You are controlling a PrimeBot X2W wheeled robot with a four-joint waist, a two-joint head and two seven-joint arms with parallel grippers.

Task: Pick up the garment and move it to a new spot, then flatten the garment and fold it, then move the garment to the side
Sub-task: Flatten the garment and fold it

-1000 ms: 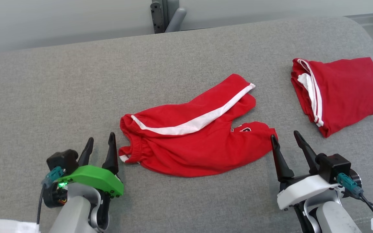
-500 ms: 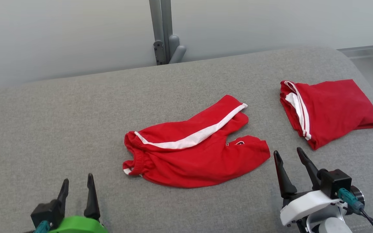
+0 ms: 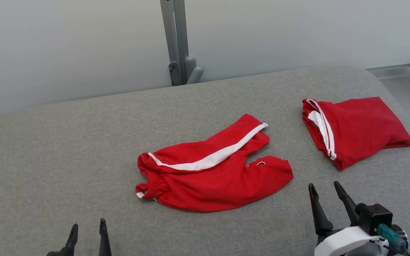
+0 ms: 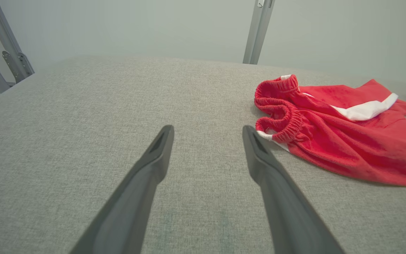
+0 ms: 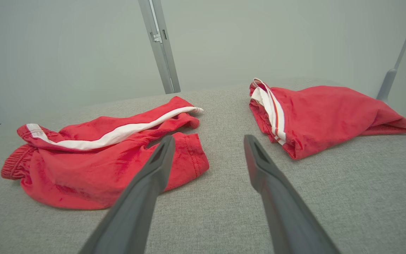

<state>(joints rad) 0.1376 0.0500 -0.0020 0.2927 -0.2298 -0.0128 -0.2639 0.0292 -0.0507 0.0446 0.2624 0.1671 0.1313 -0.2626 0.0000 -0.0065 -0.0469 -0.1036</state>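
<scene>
**Red shorts lie loose mid-table, both claws open and empty**

The garment (image 3: pixel 212 174) is a pair of red shorts in soft, matte knit. It lies crumpled near the middle of the table, ahead of and between the two grippers. Its gathered elastic waistband bunches into ruffled folds at the robot's left end. A broad white stripe runs diagonally from the waistband along the farther leg to its hem. The nearer leg spreads flatter toward the right and bears a small white-edged emblem near the crotch. The cloth sits in low rumples, not smoothed out.

The left gripper (image 4: pixel 207 128) hovers over bare surface short of the waistband and a little to its left. Its two long, dark, tapering fingers are spread wide with nothing between them.

The right gripper (image 3: pixel 323 185) stands near the nearer leg's hem, apart from it in the head view. Its jaws are equally wide and hold nothing. Behind the fingers are a smooth white housing, a black block and a teal connector.

Well to the right, farther back, lies a second red garment (image 3: pixel 354 129). It is folded into a rough rectangle, with white bands showing at its layered left edge.

Everything rests on the table (image 3: pixel 66 153), padded and covered in grey woven fabric with a fine heathered grain and a rounded far edge. Behind it rises a grey metal post (image 3: pixel 174 42) against a plain pale wall.
</scene>
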